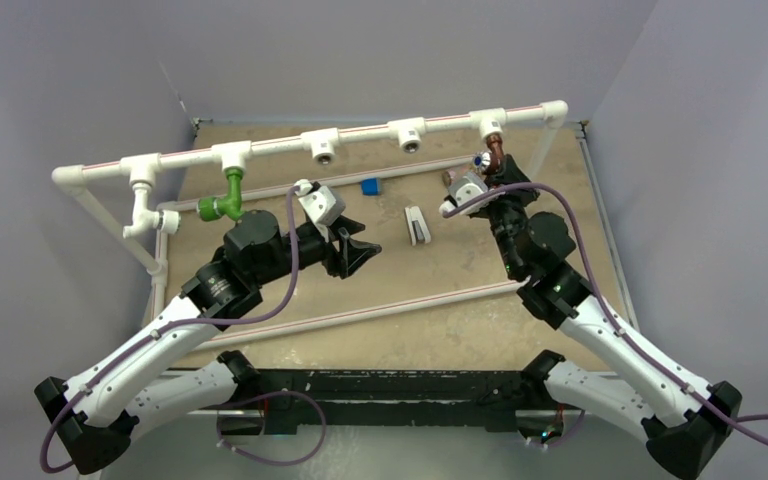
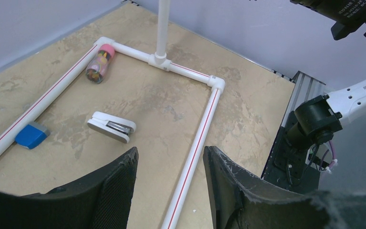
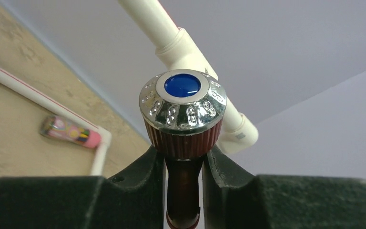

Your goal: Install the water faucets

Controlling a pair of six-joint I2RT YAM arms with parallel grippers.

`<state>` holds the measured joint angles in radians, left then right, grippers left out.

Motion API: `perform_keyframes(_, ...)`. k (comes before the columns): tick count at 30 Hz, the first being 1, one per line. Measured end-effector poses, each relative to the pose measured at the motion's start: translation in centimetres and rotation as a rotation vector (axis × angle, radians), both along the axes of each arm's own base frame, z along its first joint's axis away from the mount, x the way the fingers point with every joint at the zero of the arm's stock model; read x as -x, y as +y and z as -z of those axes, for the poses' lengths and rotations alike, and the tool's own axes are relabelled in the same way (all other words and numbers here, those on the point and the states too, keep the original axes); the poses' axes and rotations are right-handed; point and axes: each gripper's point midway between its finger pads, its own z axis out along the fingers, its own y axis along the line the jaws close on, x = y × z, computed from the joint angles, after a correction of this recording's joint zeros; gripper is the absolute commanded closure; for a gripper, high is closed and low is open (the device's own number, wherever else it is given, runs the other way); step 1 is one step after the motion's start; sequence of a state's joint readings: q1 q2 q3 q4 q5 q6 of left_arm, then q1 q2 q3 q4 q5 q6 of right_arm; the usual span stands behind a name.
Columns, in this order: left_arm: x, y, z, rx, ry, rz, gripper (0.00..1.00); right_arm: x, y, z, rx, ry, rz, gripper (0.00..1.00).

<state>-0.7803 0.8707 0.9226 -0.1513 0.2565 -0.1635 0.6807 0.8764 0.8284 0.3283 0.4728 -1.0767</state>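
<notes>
Right claw [image 3: 183, 161] tight around reddish-brown faucet [image 3: 183, 110] beneath pipe frame [image 3: 172, 44]; left claw [image 2: 170, 168] agape, empty, near perhaps a stapler [image 2: 111, 127]

We call this a robot lab test cell, not a home or shop. 2 robot arms, the left arm [image 1: 160, 340] and the right arm [image 1: 610, 330], sit bolted to a black rail [image 1: 390, 385] at the near edge of a stained tan tabletop [image 1: 440, 270]. Plain grey partition walls [image 1: 360, 50] box it in on 3 sides. A white pipe frame [image 1: 360, 135] stands there as a mock plumbing rig. Purple cables [image 1: 294, 255] run loose along the arms. Scattered props: blue block [image 2: 31, 135], white stapler [image 2: 112, 126], pink-capped cylinder [image 2: 100, 63].
</notes>
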Motion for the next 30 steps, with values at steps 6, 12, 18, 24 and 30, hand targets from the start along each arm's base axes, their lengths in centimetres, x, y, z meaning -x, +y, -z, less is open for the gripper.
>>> perform_keyframes(6,0.0,0.0,0.0,0.0,0.0,0.0,0.49,0.4,0.6,0.3,-0.32,0.02,-0.052,1.0)
perform_keyframes(12,0.0,0.0,0.0,-0.001,0.0,-0.002,0.49,0.8,1.5,0.4,-0.785,0.063,-0.128,1.0)
perform_keyframes(18,-0.1,0.0,0.0,-0.001,0.0,-0.003,0.49,0.9,2.4,0.3,-1.282,0.121,-0.194,1.0)
perform_keyframes(24,-0.1,0.0,0.0,-0.002,-0.001,-0.004,0.49,0.9,2.3,0.1,-1.753,0.146,-0.246,1.0)
perform_keyframes(30,-0.1,0.1,0.0,-0.002,-0.002,-0.007,0.49,1.0,2.0,-0.1,-2.156,0.179,-0.293,1.0)
